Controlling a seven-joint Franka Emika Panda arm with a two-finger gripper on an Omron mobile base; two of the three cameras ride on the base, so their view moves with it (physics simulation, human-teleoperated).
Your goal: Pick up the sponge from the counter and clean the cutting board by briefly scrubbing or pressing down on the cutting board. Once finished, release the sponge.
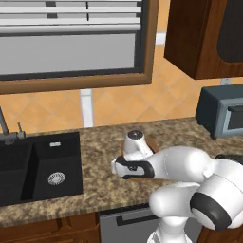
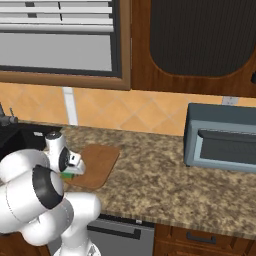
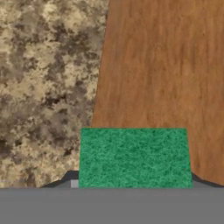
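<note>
I hold the sponge (image 3: 134, 158) clamped in the gripper (image 3: 131, 186) above the board's (image 3: 166, 65) counter-side edge, ready to press down.

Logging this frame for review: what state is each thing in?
sponge: held in the gripper, over the board
gripper: shut on the sponge
cutting board: flat on the counter
toaster oven: door closed
sink: no water seen
</note>
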